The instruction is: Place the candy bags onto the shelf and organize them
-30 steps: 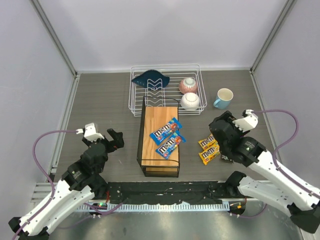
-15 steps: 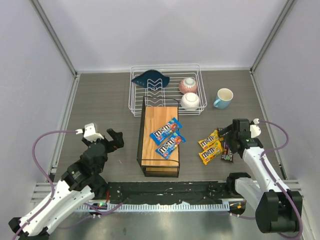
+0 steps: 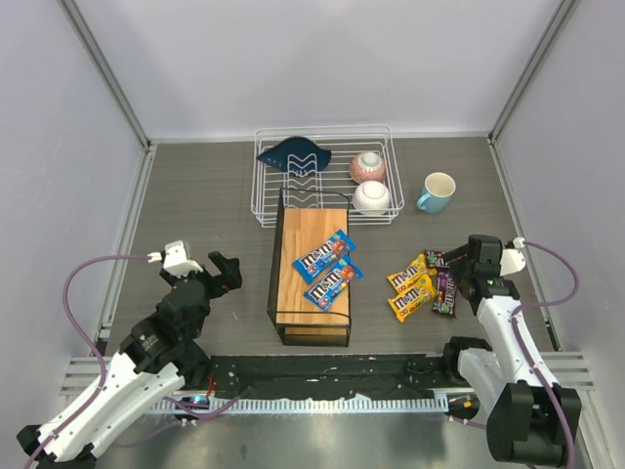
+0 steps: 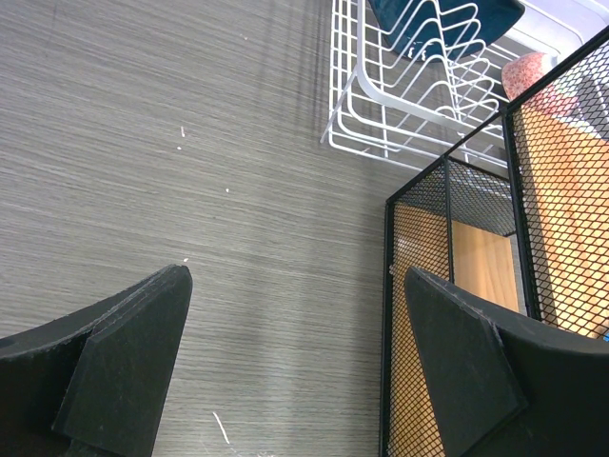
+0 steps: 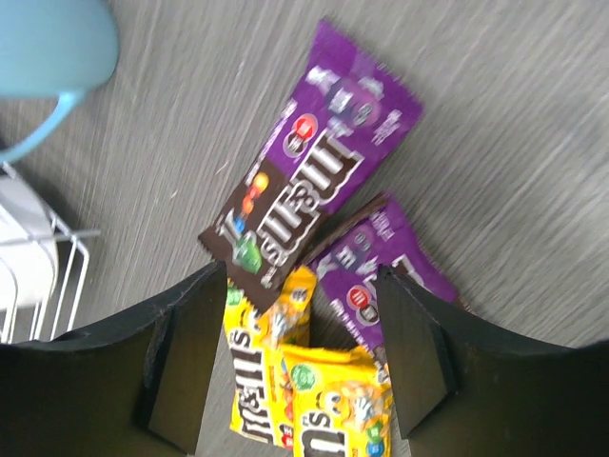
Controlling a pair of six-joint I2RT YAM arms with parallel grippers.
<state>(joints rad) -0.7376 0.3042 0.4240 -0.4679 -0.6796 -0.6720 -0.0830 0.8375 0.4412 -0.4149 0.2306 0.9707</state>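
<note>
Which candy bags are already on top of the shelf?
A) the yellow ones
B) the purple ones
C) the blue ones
C: two blue candy bags lie on the wooden top of the shelf, while the yellow bags and the purple bags lie on the table to its right.

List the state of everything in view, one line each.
blue candy bags, both flat on shelf top
yellow candy bags, flat on table, off shelf
purple candy bags, flat on table, off shelf
left gripper, open, empty
right gripper, open, empty
mug, upright
</note>
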